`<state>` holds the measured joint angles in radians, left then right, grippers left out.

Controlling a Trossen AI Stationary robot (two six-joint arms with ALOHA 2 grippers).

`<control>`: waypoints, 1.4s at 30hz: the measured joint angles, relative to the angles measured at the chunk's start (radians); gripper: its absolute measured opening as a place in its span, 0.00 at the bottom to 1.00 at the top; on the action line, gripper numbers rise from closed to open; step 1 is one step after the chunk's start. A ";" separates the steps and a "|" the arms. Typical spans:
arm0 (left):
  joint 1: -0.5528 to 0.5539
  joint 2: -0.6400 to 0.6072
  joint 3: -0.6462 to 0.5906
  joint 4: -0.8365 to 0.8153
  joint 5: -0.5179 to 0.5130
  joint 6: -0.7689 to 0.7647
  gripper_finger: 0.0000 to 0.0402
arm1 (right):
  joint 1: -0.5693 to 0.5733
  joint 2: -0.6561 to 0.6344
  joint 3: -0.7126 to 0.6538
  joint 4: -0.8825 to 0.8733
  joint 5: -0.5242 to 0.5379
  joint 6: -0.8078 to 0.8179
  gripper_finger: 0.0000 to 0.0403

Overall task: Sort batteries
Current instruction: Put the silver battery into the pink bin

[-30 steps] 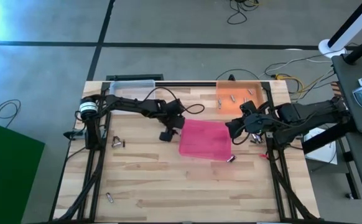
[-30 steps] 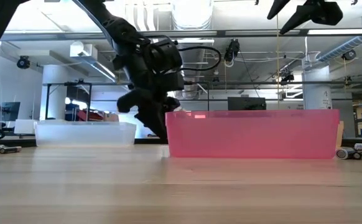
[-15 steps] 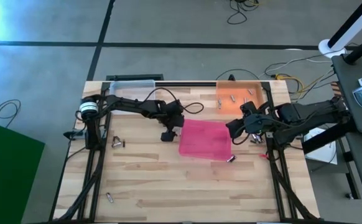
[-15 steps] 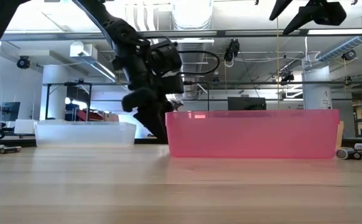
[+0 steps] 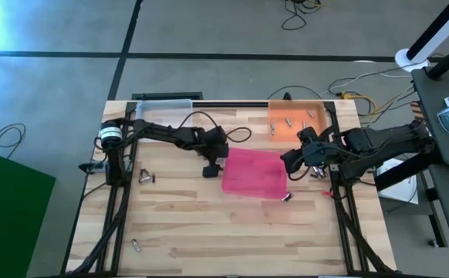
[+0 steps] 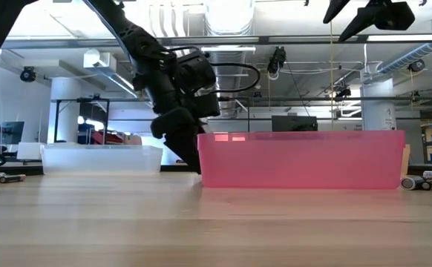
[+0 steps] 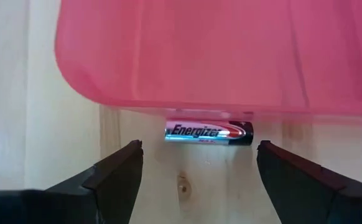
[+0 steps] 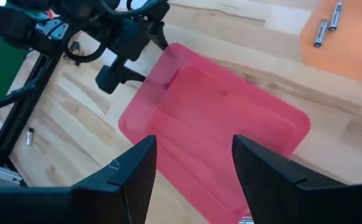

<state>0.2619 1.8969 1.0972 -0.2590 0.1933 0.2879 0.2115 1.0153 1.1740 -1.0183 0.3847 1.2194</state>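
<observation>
Landmark: pink tray, mid-table. Left gripper low at the tray's left wall, jaws spread wide, nothing between them yet; in the left wrist view its fingers flank a battery lying on the wood tight against the tray's wall, long axis running across the gap between the fingers. Right gripper hovers at the tray's right edge, jaws parted, empty; it waits.

Other batteries: one just off the tray's near right corner; a small group well to the tray's left; one far off toward the near left table corner; several in the orange tray beyond the pink tray's far right corner. Clear tray sits beyond the far left.

Risks, as judged: the target hugs the wall, so a descending finger may strike the tray rim and shove the tray; closing end-to-end on the cell could pop it free or roll it under the wall's curve; a shallow descent would pinch air.
</observation>
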 joint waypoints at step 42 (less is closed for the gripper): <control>-0.014 -0.002 -0.238 0.456 0.013 -0.062 0.67 | 0.000 0.003 0.031 0.006 -0.025 0.101 0.50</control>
<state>0.2481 1.8946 0.8588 0.1969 0.2062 0.2261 0.2119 1.0180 1.2053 -1.0127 0.3600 1.3201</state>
